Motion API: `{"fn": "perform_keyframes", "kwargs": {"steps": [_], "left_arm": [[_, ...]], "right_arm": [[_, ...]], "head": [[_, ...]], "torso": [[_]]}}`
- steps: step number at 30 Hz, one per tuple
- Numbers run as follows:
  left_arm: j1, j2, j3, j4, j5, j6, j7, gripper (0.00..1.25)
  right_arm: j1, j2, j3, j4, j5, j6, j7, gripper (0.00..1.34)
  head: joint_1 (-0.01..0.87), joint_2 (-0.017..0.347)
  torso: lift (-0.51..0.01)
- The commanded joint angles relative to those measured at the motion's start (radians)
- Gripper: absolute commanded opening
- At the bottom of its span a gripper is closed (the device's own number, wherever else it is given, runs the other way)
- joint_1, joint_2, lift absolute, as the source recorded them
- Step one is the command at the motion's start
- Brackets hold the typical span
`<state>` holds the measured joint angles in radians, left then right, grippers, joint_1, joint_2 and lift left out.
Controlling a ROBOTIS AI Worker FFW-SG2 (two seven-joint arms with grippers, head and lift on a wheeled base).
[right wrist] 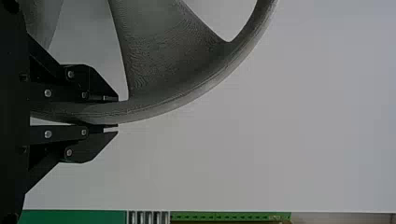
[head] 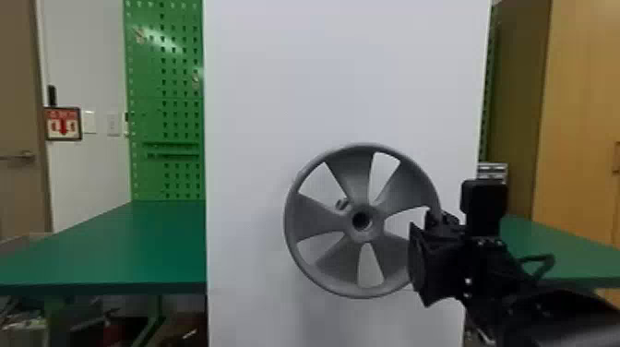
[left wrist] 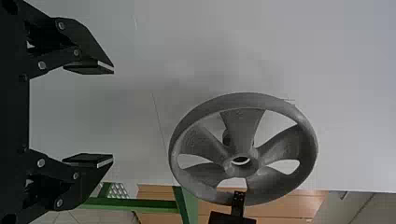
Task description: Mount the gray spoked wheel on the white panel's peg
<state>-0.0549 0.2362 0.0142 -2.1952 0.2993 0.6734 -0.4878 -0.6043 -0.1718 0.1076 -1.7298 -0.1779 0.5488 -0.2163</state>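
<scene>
Locate the gray spoked wheel (head: 362, 236) in front of the white panel (head: 346, 92), its hub facing you in the head view. The peg (head: 342, 204) shows through a gap between 2 spokes, above and to the left of the hub opening, so the 2 are not aligned from this viewpoint. You cannot tell whether the wheel touches the panel.

Your right gripper (head: 422, 242) is at the right side of the wheel, at the rim. In the right wrist view, its 2 fingers (right wrist: 95, 86) are narrowed onto the rim, 1 on the spoke side and 1 on the outer side; the rim section runs between them and continues past the fingertips.

Your left gripper (left wrist: 113, 114) has its 2 fingers set wide, with nothing between them. In the left wrist view, the wheel lies beyond these fingertips, apart from both, with its hub offset from the middle of the finger gap.

Outward from the panel, note the green table surface (head: 138, 249) on both sides, the green perforated board (head: 175, 115) at left behind it, and the wooden cabinet (head: 576, 115) at right
</scene>
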Motion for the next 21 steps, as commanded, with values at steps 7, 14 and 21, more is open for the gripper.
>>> {"fn": "perform_keyframes", "kwargs": {"steps": [7,14,21], "left_arm": [[-0.002,0.000,-0.002,0.000,0.001,0.000,0.000,0.68],[-0.002,0.002,-0.002,0.000,0.001,0.000,0.000,0.68],[-0.002,0.000,-0.003,0.000,0.003,0.000,0.000,0.68]], "right_arm": [[-0.009,-0.002,-0.006,0.042,0.018,-0.033,0.026,0.08],[-0.017,0.000,-0.011,0.067,0.028,-0.053,0.040,0.08],[-0.020,0.005,-0.009,0.076,0.025,-0.070,0.041,0.08]], "head": [[0.123,-0.008],[0.123,-0.008],[0.123,-0.008]], "torso": [[-0.398],[-0.398],[-0.398]]}}
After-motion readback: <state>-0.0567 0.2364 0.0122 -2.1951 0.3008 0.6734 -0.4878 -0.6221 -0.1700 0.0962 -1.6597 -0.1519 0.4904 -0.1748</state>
